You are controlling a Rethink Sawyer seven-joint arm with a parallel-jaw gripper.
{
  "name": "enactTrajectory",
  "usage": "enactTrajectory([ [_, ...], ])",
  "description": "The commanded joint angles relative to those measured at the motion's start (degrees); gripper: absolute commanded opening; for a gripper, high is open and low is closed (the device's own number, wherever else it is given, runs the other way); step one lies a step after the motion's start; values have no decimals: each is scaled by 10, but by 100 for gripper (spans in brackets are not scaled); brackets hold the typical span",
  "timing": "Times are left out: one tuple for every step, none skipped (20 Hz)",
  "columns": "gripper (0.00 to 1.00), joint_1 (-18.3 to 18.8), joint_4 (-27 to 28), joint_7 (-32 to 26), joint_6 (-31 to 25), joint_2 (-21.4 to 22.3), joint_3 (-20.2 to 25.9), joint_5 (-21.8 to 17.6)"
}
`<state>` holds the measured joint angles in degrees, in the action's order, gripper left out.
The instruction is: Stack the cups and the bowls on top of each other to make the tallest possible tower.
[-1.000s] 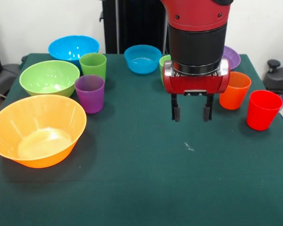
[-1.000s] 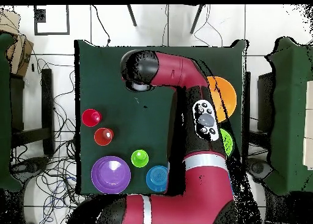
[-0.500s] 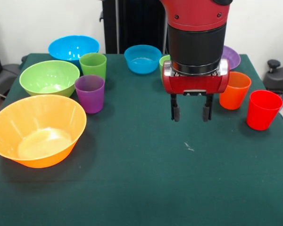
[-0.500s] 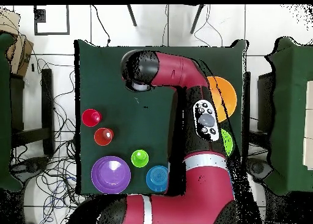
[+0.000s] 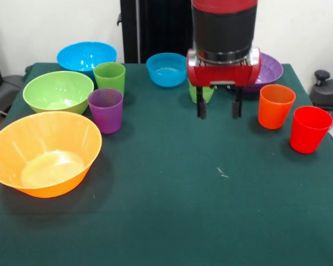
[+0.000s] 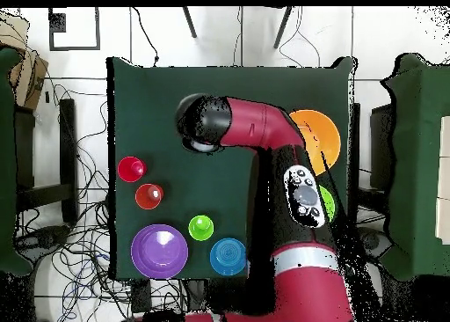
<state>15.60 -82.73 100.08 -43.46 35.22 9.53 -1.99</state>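
Note:
My gripper [image 5: 218, 113] hangs open and empty above the green table [image 5: 166, 210], well in front of a lime green cup [image 5: 208, 94] that it half hides. All pieces stand singly; nothing is stacked. The big orange bowl [image 5: 44, 152] is at the near left, with the green bowl [image 5: 58, 91], purple cup [image 5: 105, 110] and other green cup [image 5: 109, 77] behind it. The large blue bowl [image 5: 86, 55] and smaller blue bowl [image 5: 167, 68] are at the back. The purple bowl [image 5: 271, 66], orange cup [image 5: 276, 105] and red cup [image 5: 310, 128] are at the right.
In the overhead view the arm [image 6: 264, 138] covers part of the orange bowl [image 6: 323, 138] and most of the green bowl [image 6: 327, 204]. The red cup [image 6: 131, 169], orange cup [image 6: 148, 195], purple bowl [image 6: 159, 251] and green cup [image 6: 200, 227] show left of it.
My gripper has moved towards the robot's side and is still well short of the half-hidden green cup. It stays open. No cup or bowl has moved.

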Motion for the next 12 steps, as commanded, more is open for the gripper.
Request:
enactTrajectory([
  [100, 16, -192, -14, 96, 70, 57, -27],
  [100, 16, -210, -8, 104, 78, 57, -26],
  [100, 15, -228, 0, 111, 88, 54, -25],
  [100, 15, -247, 7, 119, 97, 54, -23],
  [100, 11, -265, 16, 125, 108, 51, -20],
  [100, 10, -282, 23, 133, 116, 51, -18],
  [100, 8, -298, 30, 141, 124, 50, -16],
  [100, 6, -311, 37, 147, 129, 48, -14],
  [100, 4, -326, 44, 157, 133, 48, -12],
  [100, 4, -340, 51, 167, 136, 49, -9],
  [100, 2, -357, 60, 179, 139, 49, -7],
  [100, 0, -372, 67, 189, 142, 50, -3],
])
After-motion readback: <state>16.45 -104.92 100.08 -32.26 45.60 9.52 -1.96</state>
